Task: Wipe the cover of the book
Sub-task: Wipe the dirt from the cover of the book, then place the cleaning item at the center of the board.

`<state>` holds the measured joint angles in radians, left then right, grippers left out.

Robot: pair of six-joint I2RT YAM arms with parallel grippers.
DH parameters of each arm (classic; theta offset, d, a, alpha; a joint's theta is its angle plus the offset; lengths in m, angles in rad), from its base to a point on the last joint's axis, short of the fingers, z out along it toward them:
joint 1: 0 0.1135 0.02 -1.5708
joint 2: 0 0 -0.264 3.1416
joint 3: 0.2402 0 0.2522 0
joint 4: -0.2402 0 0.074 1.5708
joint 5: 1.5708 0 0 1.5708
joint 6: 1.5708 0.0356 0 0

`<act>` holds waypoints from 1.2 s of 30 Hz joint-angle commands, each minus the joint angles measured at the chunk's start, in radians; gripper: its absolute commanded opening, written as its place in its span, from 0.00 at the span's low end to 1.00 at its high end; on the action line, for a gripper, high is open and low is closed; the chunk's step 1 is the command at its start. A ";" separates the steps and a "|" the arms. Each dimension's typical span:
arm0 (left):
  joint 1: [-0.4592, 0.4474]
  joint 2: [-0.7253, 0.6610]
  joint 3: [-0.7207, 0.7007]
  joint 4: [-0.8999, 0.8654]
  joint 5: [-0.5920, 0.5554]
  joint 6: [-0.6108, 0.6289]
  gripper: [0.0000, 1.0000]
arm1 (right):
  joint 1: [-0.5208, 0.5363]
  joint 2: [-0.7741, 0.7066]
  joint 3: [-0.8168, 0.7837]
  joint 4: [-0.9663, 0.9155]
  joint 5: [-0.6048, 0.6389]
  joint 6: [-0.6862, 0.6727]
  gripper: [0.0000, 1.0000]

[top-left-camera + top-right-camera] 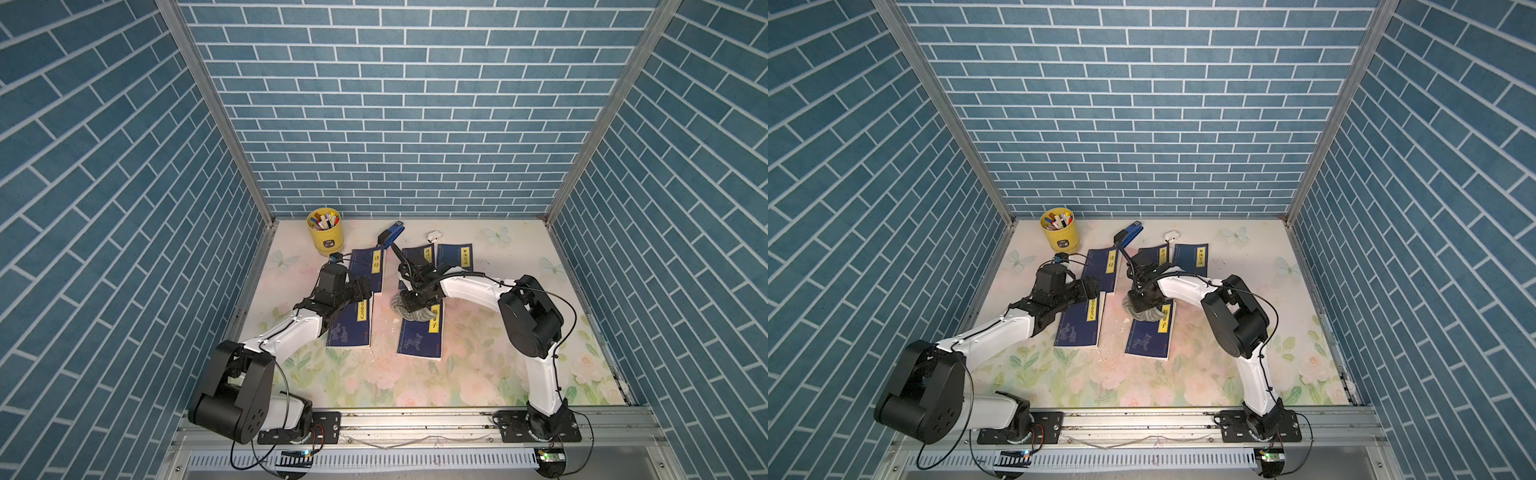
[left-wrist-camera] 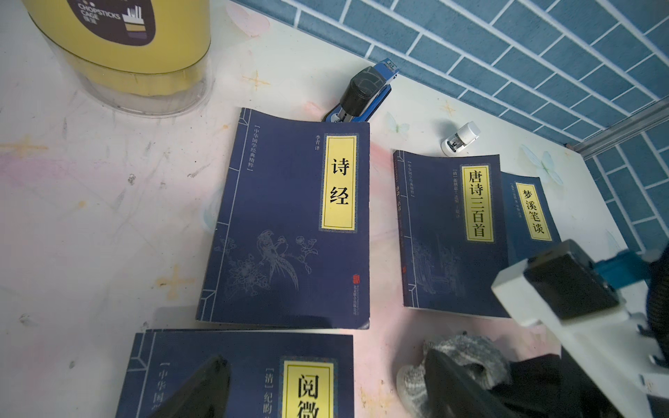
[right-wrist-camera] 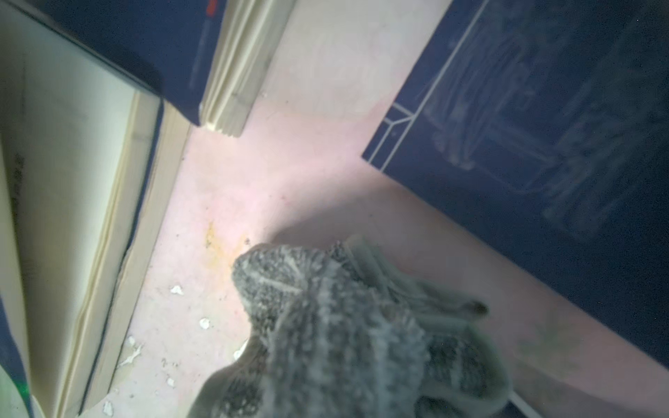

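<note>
Several dark blue books with yellow title labels lie flat on the flowered table. My right gripper is shut on a bunched grey cloth. It presses the cloth onto the far left corner of the near right book, and part of the cloth hangs over the table. The cloth hides the right fingers in the right wrist view. My left gripper hangs open over the far end of the near left book and holds nothing.
At the back stand a yellow pen holder, a blue stapler and a small white object. Three more books lie behind the near pair. White crumbs dot the gap between the near books.
</note>
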<state>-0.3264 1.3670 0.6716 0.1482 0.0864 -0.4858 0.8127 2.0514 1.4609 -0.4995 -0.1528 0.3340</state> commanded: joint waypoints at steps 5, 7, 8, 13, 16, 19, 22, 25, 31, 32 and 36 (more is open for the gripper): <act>0.007 -0.009 -0.008 -0.010 -0.022 0.018 0.89 | 0.009 -0.189 -0.289 -0.044 -0.058 0.022 0.13; 0.007 -0.004 -0.007 -0.005 -0.017 0.018 0.89 | 0.002 -0.248 -0.368 -0.047 -0.044 0.037 0.14; 0.007 -0.002 -0.007 0.000 -0.011 0.018 0.89 | -0.008 -0.274 -0.406 -0.047 -0.040 0.046 0.14; 0.007 0.017 -0.007 0.022 0.023 0.006 0.89 | -0.110 -0.373 -0.539 -0.037 0.012 0.095 0.13; 0.007 0.026 -0.006 0.018 0.059 0.021 0.89 | -0.184 -0.458 -0.565 -0.061 0.088 0.100 0.13; -0.007 0.056 0.020 -0.023 0.114 0.059 0.89 | -0.245 -0.526 -0.567 -0.102 0.152 0.094 0.14; -0.031 0.076 0.022 -0.039 0.119 0.079 0.89 | -0.277 -0.566 -0.542 -0.151 0.218 0.088 0.16; -0.062 0.085 0.016 -0.025 0.131 0.077 0.88 | -0.281 -0.591 -0.503 -0.200 0.306 0.088 0.29; -0.126 0.089 0.018 -0.018 0.133 0.078 0.88 | -0.278 -0.635 -0.444 -0.239 0.352 0.091 0.58; -0.136 0.090 0.019 -0.018 0.133 0.079 0.88 | -0.276 -0.636 -0.436 -0.242 0.352 0.090 0.59; -0.170 0.095 0.013 -0.015 0.133 0.079 0.88 | -0.256 -0.630 -0.409 -0.246 0.347 0.088 0.62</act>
<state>-0.4789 1.4494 0.6765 0.1284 0.2111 -0.4225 0.5388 1.4349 1.0260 -0.6964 0.1635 0.4191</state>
